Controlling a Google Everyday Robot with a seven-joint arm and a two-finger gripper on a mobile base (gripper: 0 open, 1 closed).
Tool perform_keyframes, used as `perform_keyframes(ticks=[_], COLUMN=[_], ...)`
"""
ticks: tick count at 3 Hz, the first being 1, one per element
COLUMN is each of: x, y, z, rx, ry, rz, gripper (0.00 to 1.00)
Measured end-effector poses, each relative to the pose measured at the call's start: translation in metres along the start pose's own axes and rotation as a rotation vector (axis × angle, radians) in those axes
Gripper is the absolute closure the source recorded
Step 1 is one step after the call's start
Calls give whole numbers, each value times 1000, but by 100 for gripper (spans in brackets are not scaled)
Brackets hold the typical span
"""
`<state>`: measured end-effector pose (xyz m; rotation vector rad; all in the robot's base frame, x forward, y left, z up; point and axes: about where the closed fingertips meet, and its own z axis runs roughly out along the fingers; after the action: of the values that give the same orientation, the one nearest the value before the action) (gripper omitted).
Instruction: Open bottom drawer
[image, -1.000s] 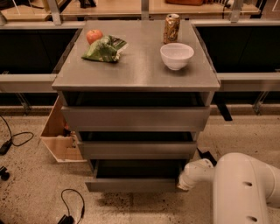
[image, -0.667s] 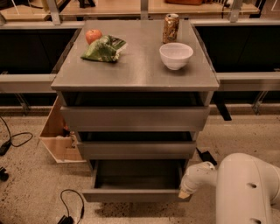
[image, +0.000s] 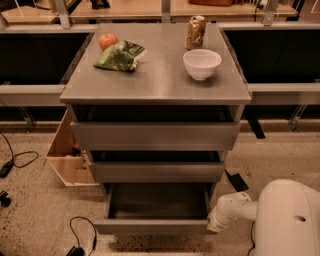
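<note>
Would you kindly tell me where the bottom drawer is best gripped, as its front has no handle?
Probably the top lip of the front panel of the bottom drawer, pinched from above: it stands pulled out, so that thin edge is exposed over the open tray. The gripper sits by the front right corner, the nearest end.

White rounded robot arm (image: 289, 220) occupies the lower right corner; its slimmer white forearm segment (image: 239, 207) extends leftward and slightly downward; the pale two-finger gripper (image: 216, 226) sits at its tip, low in view, right of centre.
</note>
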<state>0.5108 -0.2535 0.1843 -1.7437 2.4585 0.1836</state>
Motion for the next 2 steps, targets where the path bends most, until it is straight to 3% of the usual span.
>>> perform_keyframes(ticks=[1,2], x=[-2,20], y=[-1,42], z=[-5,-1], rx=[-1,-93], ry=[0,14], rz=[0,10], gripper=[100,100])
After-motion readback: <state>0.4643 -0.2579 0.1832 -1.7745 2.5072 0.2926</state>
